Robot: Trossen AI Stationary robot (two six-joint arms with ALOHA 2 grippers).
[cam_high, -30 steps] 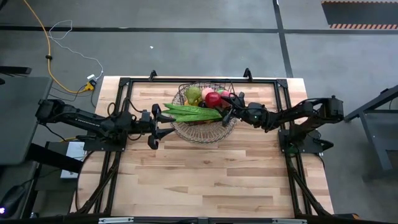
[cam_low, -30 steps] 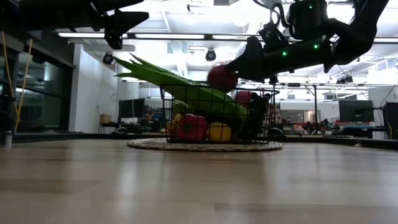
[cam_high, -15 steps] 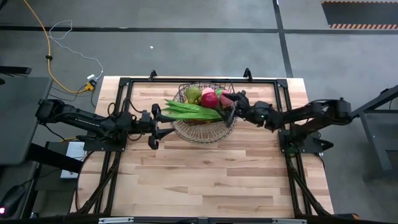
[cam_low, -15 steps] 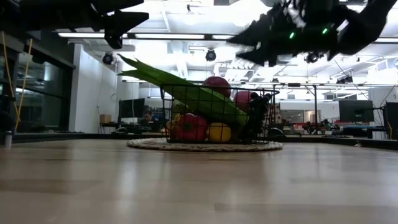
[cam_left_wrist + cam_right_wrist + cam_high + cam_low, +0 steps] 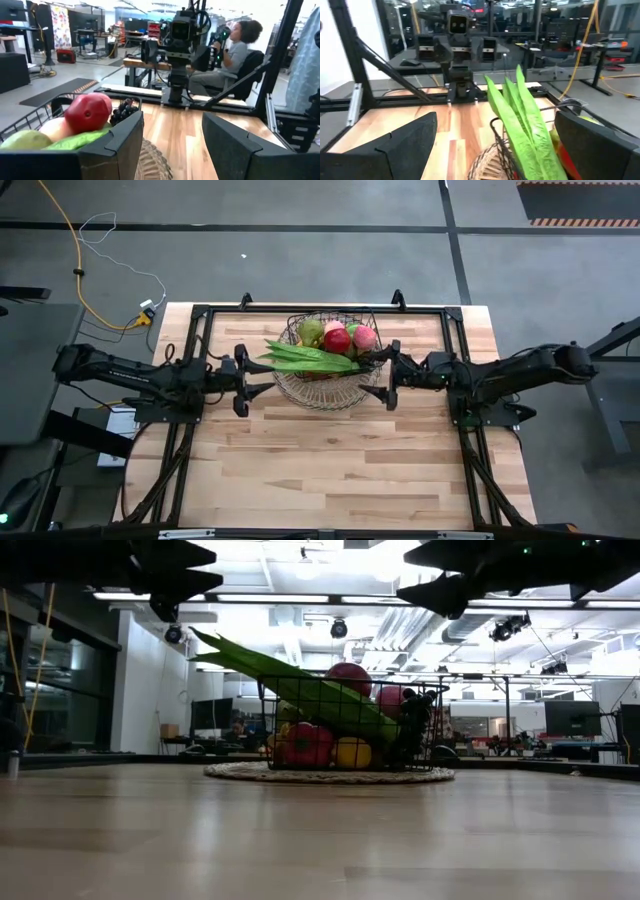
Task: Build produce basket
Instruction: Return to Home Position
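Wire-mesh and stiff, the basket (image 5: 432,730) sits on a woven mat (image 5: 240,773) on the wooden surface (image 5: 330,470), heaped with produce (image 5: 337,340), long green pods (image 5: 305,357) overhanging its rim. The left gripper (image 5: 240,378) and right gripper (image 5: 391,375) hover just beside the basket, one on each side, jaws apart and empty. Loaded, it likely lifts heavy, so its dark upper rim looks the firmest hold; the loose pods could slide off.

The wire basket (image 5: 327,392) is set upright at the far middle of the counter (image 5: 330,465) and is filled. Long green pods (image 5: 305,357) are laid aslant on top, overhanging the rim. Behind them are heaped a red fruit (image 5: 337,340), a pink fruit (image 5: 365,337) and what may be a pear (image 5: 312,332).
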